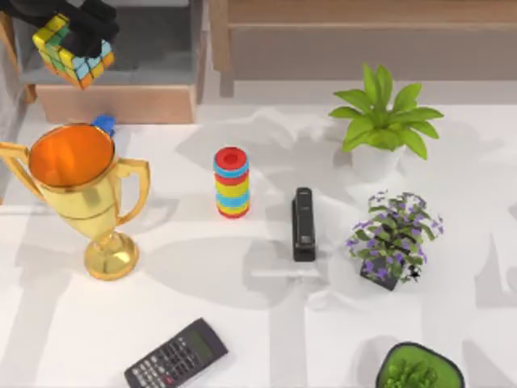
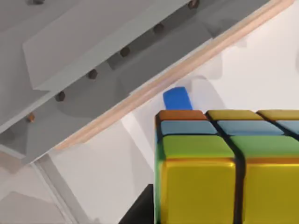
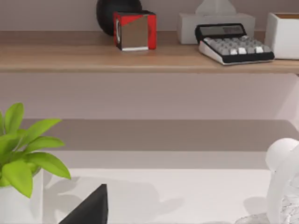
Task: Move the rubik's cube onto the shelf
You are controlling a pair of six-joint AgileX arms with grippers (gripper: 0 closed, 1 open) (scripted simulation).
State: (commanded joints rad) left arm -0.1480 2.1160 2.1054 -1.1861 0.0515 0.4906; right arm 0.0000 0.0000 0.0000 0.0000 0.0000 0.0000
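Top view looks down at a slant on my desk [image 1: 242, 323]. Left wrist view sits very close on the rubik's cube [image 2: 224, 168]. Right wrist view faces the shelf [image 3: 140, 58] level-on (shares the green plant [image 3: 23, 158] with top).

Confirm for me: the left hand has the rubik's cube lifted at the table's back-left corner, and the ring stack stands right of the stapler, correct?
Not quite. In the top view the ring stack stands left of the stapler, not right. The rest holds: the left hand has the rubik's cube lifted at the back-left corner.
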